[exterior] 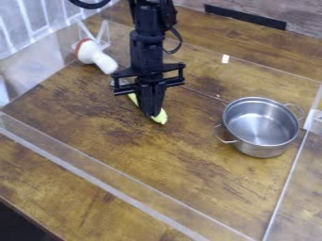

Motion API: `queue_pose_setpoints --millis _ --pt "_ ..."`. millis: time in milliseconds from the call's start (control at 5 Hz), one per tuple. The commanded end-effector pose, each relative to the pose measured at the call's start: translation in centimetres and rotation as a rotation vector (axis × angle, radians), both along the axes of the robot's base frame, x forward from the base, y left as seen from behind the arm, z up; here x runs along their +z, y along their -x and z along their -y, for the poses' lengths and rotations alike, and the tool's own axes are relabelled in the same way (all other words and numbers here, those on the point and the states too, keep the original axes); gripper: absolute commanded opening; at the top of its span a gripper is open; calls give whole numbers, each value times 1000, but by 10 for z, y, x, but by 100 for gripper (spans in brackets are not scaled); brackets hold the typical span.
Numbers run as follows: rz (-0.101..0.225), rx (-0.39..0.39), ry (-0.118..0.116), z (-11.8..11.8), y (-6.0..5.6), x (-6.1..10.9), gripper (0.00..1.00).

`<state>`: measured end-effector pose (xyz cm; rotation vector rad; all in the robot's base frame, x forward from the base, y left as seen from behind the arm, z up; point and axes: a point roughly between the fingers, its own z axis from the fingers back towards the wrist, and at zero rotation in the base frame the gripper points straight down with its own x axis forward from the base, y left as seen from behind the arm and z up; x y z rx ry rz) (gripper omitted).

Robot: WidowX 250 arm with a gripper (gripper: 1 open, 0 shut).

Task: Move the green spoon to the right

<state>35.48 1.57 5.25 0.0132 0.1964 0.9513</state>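
Observation:
The green spoon (158, 117) lies on the wooden table, left of centre; both ends of its yellow-green handle show. My gripper (149, 104) points almost straight down onto the spoon's handle. Its dark fingers are drawn together over the handle and hide its middle. The spoon still rests on the table surface.
A shiny steel pot (261, 125) stands to the right of the spoon. A white and red object (96, 55) lies at the back left. A low clear plastic wall (151, 202) runs around the work area along the front and sides.

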Motion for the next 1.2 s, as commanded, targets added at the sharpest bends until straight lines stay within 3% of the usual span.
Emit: queue_pose_setpoints --millis 0,200,400,600,800,1000 --pt "132 -56 -6 1 -18 58 0" --pt "146 -111 1 3 -32 77 0" --pt "143 -172 7 1 -21 74 0" --pt "138 -187 8 -3 -11 61 100" --pt "148 -313 26 6 -18 82 0" --pt "147 -366 39 13 -20 87 0"
